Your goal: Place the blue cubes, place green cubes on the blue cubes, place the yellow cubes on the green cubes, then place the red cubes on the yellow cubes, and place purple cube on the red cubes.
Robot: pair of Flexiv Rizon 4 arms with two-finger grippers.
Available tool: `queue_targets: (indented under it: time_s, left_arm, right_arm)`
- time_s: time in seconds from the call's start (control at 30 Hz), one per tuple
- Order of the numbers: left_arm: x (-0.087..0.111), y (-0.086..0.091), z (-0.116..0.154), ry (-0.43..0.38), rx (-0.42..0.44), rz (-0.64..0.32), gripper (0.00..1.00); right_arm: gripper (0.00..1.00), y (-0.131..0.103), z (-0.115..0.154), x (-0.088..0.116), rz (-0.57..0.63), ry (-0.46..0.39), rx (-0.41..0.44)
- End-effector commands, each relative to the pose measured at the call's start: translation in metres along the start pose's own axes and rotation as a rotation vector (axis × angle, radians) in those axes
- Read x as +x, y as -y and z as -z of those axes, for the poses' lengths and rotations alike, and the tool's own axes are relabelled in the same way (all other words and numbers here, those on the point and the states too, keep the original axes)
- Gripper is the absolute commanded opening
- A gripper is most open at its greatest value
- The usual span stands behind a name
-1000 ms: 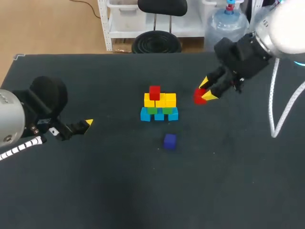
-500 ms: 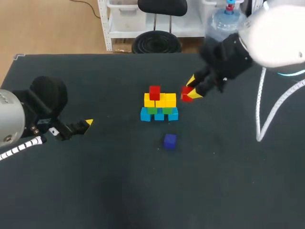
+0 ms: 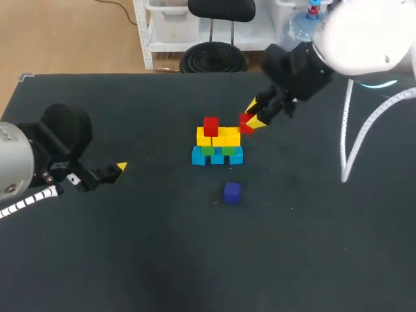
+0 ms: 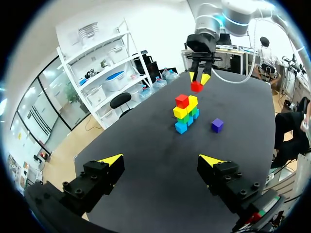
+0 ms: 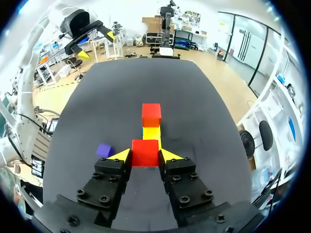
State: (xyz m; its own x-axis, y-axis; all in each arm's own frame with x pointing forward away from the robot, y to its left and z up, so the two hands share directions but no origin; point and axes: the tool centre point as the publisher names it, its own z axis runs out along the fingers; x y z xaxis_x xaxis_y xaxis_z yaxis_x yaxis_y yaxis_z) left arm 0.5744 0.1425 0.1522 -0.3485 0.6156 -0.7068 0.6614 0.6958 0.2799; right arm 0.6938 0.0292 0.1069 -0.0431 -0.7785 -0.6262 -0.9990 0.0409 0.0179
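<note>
A cube stack [image 3: 218, 144] stands mid-table: blue cubes at the base, green above, yellow on those, and one red cube [image 3: 210, 125] on its left end. My right gripper [image 3: 249, 116] is shut on a second red cube [image 3: 245, 123], held in the air just right of the stack's top; in the right wrist view that cube [image 5: 145, 152] sits between the fingers with the stack [image 5: 151, 124] straight ahead. The purple cube [image 3: 231, 192] lies alone in front of the stack. My left gripper [image 3: 117, 168] hangs open and empty at the left, far from the stack [image 4: 185, 112].
The dark table [image 3: 312, 247] reaches to its back edge just behind my right arm. Nothing else lies on it besides the stack and the purple cube [image 4: 216, 125].
My right arm has carried the red cube leftward, from well right of the stack to just beside its top right. The left arm has not moved.
</note>
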Motion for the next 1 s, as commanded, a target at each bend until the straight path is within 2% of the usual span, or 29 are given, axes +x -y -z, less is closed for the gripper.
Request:
queue_targets:
  time_s: [0.03, 1.0]
  left_arm:
    - [0.000, 0.003, -0.002, 0.000, -0.013, 0.002, 1.00]
    - [0.000, 0.003, -0.002, 0.000, -0.013, 0.002, 1.00]
  right_arm:
    - [0.00, 0.002, -0.007, -0.007, 0.004, -0.009, 0.000]
    - [0.00, 0.006, -0.026, -0.017, 0.008, -0.051, 0.002]
